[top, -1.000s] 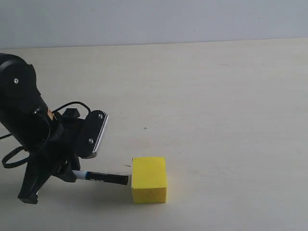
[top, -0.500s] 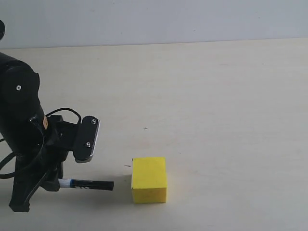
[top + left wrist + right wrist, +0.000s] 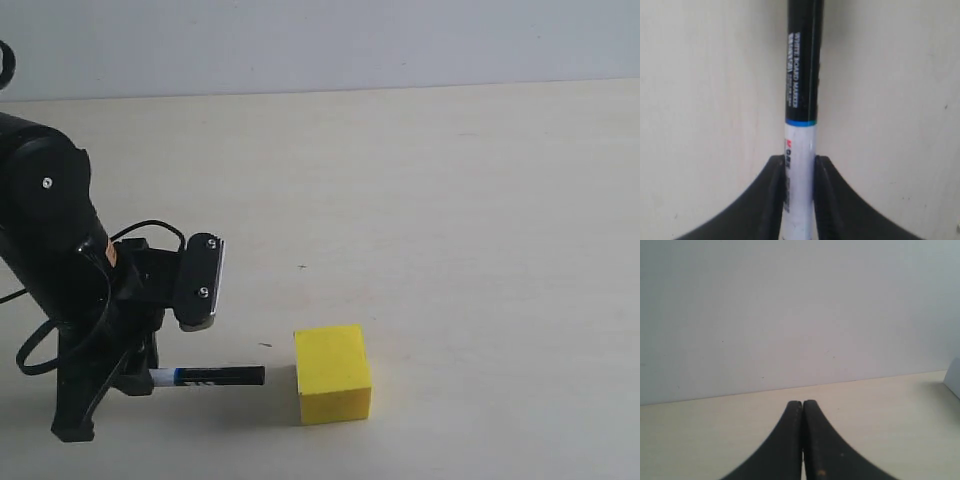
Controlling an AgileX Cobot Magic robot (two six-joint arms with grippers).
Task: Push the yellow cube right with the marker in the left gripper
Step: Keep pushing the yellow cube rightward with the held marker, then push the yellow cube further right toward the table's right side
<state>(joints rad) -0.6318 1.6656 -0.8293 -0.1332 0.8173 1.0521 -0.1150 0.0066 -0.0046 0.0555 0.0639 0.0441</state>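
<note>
The yellow cube rests on the beige table, low and centre in the exterior view. Left of it the marker lies level just above the table, black cap pointing at the cube. A small gap separates the cap's end from the cube's left face. My left gripper is shut on the marker's white barrel. In the left wrist view its two black fingers clamp the marker; the cube is out of that view. My right gripper is shut on nothing and does not appear in the exterior view.
The left arm's black body and grey plate stand over the table's near left. The table's far edge meets a pale grey wall. A pale grey object shows at the right wrist view's edge.
The marker first drew back left off the cube, then came right again. The cube now lies a little further right, slightly turned, with a gap between it and the cap.
</note>
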